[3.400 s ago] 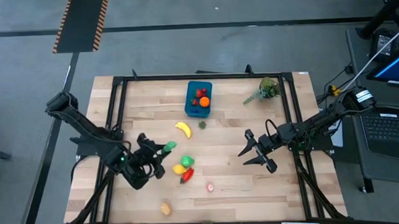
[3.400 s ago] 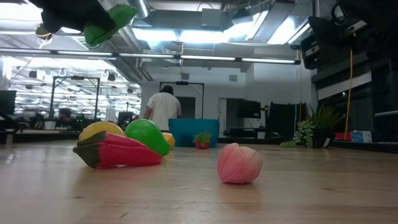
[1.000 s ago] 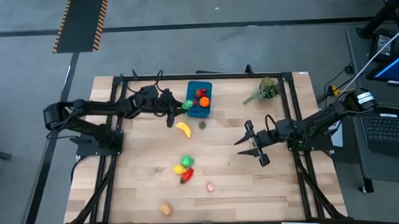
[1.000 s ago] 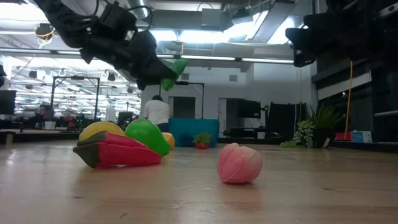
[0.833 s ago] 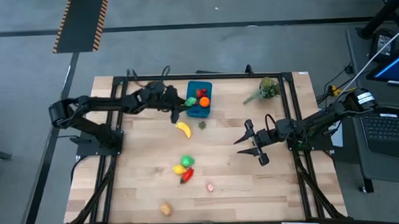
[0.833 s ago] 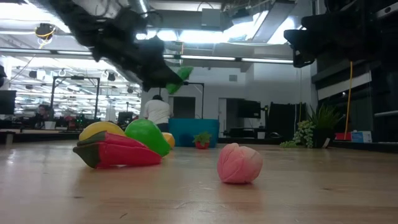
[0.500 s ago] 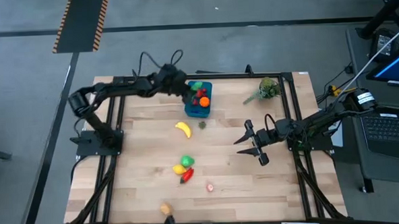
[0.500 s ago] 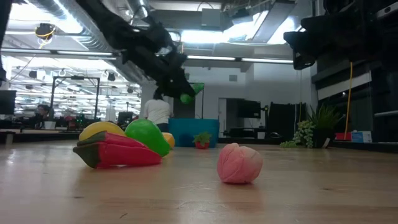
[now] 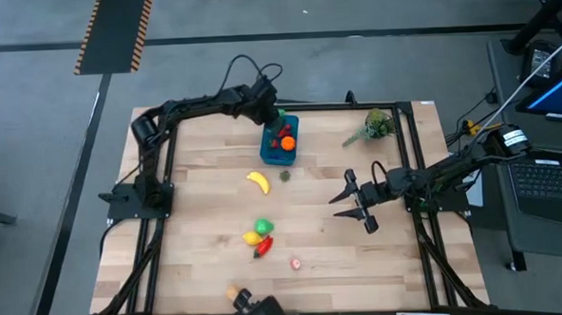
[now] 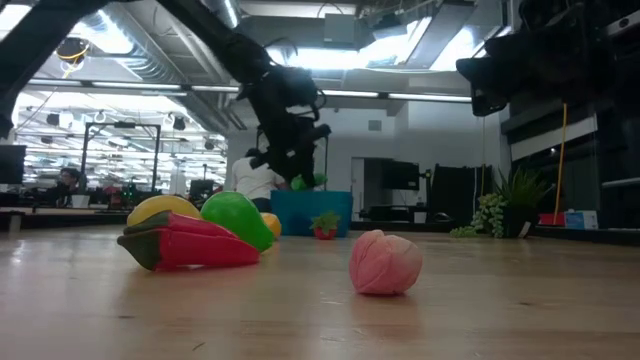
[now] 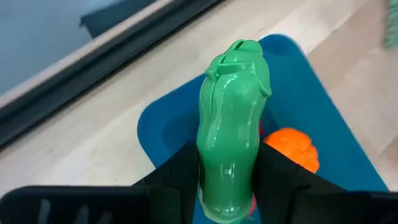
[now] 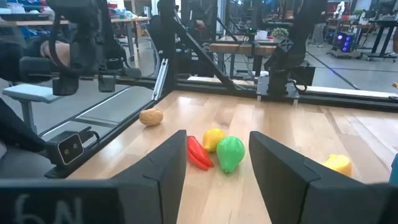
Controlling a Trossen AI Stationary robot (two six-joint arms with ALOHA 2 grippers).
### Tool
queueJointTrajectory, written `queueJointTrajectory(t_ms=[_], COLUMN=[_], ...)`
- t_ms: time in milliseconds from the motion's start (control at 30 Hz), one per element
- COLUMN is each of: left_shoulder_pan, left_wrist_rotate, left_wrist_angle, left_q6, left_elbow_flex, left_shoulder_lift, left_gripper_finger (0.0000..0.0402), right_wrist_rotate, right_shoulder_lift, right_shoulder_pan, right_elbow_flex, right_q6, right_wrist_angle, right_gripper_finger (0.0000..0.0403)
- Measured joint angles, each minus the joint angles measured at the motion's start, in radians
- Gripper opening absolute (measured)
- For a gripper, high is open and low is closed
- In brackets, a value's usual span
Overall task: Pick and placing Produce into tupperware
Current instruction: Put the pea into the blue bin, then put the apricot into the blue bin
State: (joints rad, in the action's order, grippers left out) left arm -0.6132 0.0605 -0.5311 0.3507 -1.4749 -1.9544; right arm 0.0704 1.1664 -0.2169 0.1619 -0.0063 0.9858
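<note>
My left gripper point(image 9: 271, 117) hangs over the far end of the teal tupperware point(image 9: 282, 150), shut on a green cucumber point(image 11: 233, 124). In the tub lie an orange point(image 11: 291, 147) and red pieces point(image 9: 284, 132). More produce lies loose on the table: a yellow banana point(image 9: 257, 182), a green pepper point(image 9: 262, 226) beside a yellow piece and a red pepper point(image 9: 263, 247), a pink strawberry point(image 9: 296, 263) and a tan piece point(image 9: 233, 293). My right gripper point(image 9: 352, 200) waits open and level, right of the table's middle. My left gripper pinches the cucumber's near end point(image 11: 227, 193) between its two fingers point(image 11: 180, 180). The fingers slant down from the table's left and lie along the cucumber, which sticks out ahead of them. The cucumber hangs clear, just above the tub's rim point(image 10: 300, 183).
A leafy plant sprig point(image 9: 376, 125) lies at the far right. A small green piece point(image 9: 285, 175) sits just near of the tub. A black frame point(image 9: 222, 111) runs round the tabletop. Bare wood shows between the tub and the sprig.
My left gripper has carried the cucumber toward the table's far edge and right, from well near and left of the tub to over its far end. It has tipped and rolled so the cucumber now points down into the tub. It has stayed shut on the cucumber.
</note>
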Motion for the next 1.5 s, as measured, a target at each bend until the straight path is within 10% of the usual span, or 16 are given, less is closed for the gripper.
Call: queueJointTrajectory(t_ms=[1500], left_shoulder_pan=[0.038], left_wrist_rotate=[0.039], left_wrist_angle=[-0.285], left_q6=[-0.073], left_elbow_flex=[-0.221], left_shoulder_lift=[-0.114], left_gripper_finger=[0.0157], right_wrist_rotate=[0.0], right_shoulder_lift=[0.0], right_shoulder_pan=[0.0], right_elbow_flex=[0.0], right_q6=[0.0], right_wrist_angle=[-0.038], right_gripper_finger=[0.0177])
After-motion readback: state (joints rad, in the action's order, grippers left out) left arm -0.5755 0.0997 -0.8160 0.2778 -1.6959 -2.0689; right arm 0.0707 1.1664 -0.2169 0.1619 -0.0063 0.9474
